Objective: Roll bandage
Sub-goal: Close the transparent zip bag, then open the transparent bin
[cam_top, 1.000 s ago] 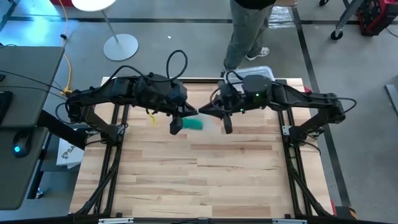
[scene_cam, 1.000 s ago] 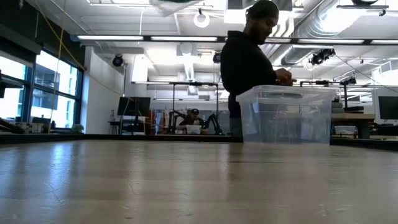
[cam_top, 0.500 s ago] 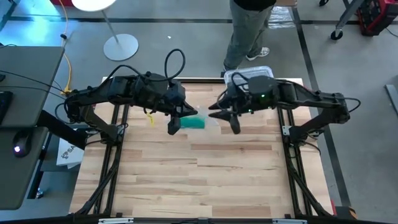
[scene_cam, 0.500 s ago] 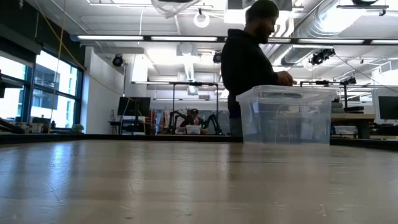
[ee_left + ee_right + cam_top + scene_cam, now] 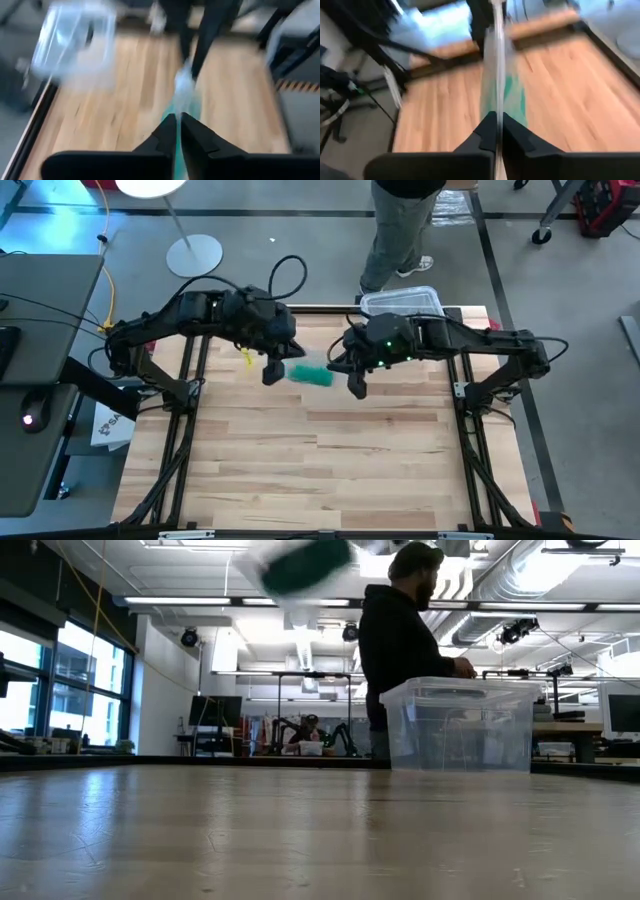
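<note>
Both arms are raised over the far half of the table (image 5: 300, 470), with a crinkly clear plastic bag (image 5: 496, 55) stretched between them.

The left gripper (image 5: 272, 372) is pinched shut on one edge of the bag; in its wrist view the fingers meet on the film. The right gripper (image 5: 356, 383) is likewise clamped shut on the opposite edge.

The bandage (image 5: 311, 375) is a small green mass inside the bag, hanging in the air between the two grippers, clear of the tabletop. In the low view it shows only as a blurred green shape at the top edge.

Progress, as judged: early. The bandage is not yet out of its bag, and unpacking and rolling remain.

A clear plastic box (image 5: 462, 726) stands at the far right edge of the table; a person (image 5: 400, 640) stands behind it.

No legible brand, label or writing anywhere.
</note>
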You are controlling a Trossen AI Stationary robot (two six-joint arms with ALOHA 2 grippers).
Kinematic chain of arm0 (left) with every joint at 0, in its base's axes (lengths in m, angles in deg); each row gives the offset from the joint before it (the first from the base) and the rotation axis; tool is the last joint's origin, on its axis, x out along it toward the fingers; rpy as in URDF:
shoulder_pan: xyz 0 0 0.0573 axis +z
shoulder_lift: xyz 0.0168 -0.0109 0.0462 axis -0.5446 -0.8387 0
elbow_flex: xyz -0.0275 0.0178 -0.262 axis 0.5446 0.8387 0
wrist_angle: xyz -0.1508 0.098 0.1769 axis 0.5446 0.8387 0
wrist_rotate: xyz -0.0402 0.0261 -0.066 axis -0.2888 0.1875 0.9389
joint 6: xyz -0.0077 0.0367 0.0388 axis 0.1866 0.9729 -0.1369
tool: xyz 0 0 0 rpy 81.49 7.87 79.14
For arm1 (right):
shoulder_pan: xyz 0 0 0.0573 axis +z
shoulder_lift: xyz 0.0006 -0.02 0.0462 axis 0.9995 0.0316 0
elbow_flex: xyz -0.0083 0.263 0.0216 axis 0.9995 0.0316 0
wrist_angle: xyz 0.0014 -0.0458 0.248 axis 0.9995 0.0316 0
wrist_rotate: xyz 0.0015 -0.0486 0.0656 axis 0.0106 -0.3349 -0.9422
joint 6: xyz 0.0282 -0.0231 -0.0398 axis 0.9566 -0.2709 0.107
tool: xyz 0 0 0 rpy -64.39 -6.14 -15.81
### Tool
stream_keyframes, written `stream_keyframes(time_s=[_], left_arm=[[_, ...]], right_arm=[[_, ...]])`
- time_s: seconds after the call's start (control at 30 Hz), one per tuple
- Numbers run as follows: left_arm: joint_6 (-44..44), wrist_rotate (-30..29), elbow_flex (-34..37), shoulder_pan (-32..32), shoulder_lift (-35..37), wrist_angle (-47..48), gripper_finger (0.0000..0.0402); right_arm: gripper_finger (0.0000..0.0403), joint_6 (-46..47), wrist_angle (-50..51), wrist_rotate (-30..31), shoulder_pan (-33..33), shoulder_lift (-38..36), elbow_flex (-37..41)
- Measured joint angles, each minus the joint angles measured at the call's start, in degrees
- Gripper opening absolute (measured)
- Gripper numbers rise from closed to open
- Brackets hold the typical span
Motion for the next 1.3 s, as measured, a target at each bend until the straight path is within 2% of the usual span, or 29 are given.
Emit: stream_keyframes(time_s=[0.1,0.2,0.27,0.33,0.4,0.5,0.57,0.6,0.67,0.9,0.97,1.1,1.2,1.3], left_arm=[[1.0,0.0,1.0,2.7,0.0,8.9,0.0045],[3.2,1.1,2.7,4.9,0.0,13.7,0.0078],[4.8,1.3,3.9,5.8,0.0,15.5,0.0096],[5.7,0.2,4.8,6.7,0.0,17.3,0.0107],[5.2,-3.0,5.1,7.5,0.0,18.2,0.0112],[4.0,-6.8,5.1,8.3,0.9,18.8,0.0111],[3.8,-7.1,5.1,8.6,2.2,18.6,0.0108],[3.6,-7.2,5.1,8.6,3.0,18.6,0.0107],[2.6,-7.1,5.1,8.6,4.3,18.3,0.0105],[0.2,-7.2,5.1,8.5,6.5,17.5,0.0104],[0.2,-7.2,5.1,8.5,6.5,17.5,0.0104],[0.3,-5.7,5.1,8.5,6.4,17.4,0.0104],[0.4,-5.5,5.1,8.4,6.4,16.4,0.0104],[1.6,-5.4,5.1,8.5,6.4,16.0,0.0104]], right_arm=[[0.0003,1.5,9.4,-3.8,-1.6,0.2,0.0],[0.0001,0.2,15.9,-9.2,-3.0,2.8,0.1],[0.0001,-1.8,17.0,-11.4,-3.4,5.6,0.2],[0.0001,-5.0,16.3,-11.1,-3.6,8.6,0.2],[0.0001,-9.2,15.8,-7.4,-4.2,11.7,0.2],[0.0001,-13.5,16.6,4.5,-5.3,16.0,0.2],[0.0,-13.1,17.4,11.8,-5.9,18.0,0.2],[0.0,-12.3,18.0,13.9,-6.2,18.9,0.2],[0.0,-11.8,18.2,14.2,-6.1,21.2,0.2],[0.0002,-8.4,13.9,0.3,-1.7,32.8,0.2],[0.0012,-8.2,12.2,-5.1,-0.3,35.0,0.2],[0.0075,-4.5,12.3,-13.5,1.1,35.7,0.2],[0.0139,-2.5,14.9,-16.2,0.2,33.1,0.2],[0.0187,-2.8,18.6,-16.5,-1.3,27.6,-0.5]])
